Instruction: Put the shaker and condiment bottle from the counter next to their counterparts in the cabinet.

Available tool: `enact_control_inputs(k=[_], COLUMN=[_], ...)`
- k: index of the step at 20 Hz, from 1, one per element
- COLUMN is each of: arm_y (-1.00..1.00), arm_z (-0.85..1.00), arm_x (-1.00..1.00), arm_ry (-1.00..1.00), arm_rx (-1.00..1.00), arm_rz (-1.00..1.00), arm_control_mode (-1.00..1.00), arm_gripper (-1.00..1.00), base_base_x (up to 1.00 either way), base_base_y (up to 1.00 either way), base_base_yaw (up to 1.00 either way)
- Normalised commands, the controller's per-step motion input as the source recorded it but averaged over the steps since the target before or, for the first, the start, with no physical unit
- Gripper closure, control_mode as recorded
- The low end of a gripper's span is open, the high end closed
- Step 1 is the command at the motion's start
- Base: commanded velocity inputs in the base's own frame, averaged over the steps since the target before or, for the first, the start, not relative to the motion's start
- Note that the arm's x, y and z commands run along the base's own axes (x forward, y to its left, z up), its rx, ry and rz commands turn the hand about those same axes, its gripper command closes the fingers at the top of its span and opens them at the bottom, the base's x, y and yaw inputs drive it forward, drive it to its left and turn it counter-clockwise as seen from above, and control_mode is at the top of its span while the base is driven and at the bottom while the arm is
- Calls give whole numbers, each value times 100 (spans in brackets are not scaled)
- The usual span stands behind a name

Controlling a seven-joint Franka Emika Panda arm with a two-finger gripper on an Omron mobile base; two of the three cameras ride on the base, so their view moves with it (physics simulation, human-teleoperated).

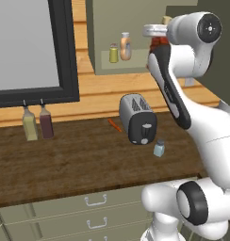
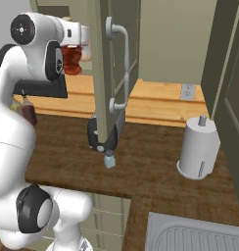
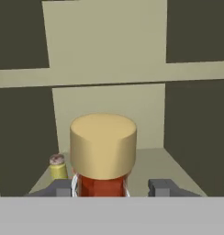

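Gripper: my gripper (image 3: 113, 187) is open around the condiment bottle (image 3: 103, 183), one finger (image 3: 160, 187) on each side of its red neck just under the cork.
Condiment bottle: high off the worktop (image 1: 65, 160), standing upright on the cabinet (image 1: 100, 33) floor near its front; in the left base view its red body (image 1: 157, 43) peeks out beside my wrist.
Cabinet: open, olive-green, with a flat shelf ahead of my hand; its door (image 2: 114, 68) with a curved metal handle stands open in the right base view.
Counterparts: the yellow-green shaker (image 1: 113, 53) and the pale orange bottle (image 1: 125, 46) stand just beside each other on the cabinet floor.
Shaker: the small blue-grey shaker (image 1: 159, 148) stands upright on the worktop, just beside the toaster (image 1: 138, 118).
Other: two bottles (image 1: 37, 123) stand near the wall under the window; a paper towel roll (image 2: 198, 147) stands on the worktop to the right.
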Motion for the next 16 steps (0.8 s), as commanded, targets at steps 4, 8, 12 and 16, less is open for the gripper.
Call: enact_control_inputs(k=[4, 8, 12, 16], arm_y=[0, -3, 0, 0], arm_z=[0, -1, 0, 0], arm_x=[36, 18, 9, 24], arm_ry=[-3, 0, 0, 0], arm_rx=[-9, -22, -1, 0], arm_rz=[13, 6, 2, 0], arm_control_mode=[-100, -100, -100, -100], arm_gripper=[100, 100, 100, 100], base_base_x=[0, 0, 0, 0], base_base_y=[0, 0, 0, 0], base_base_yaw=[0, 0, 0, 0])
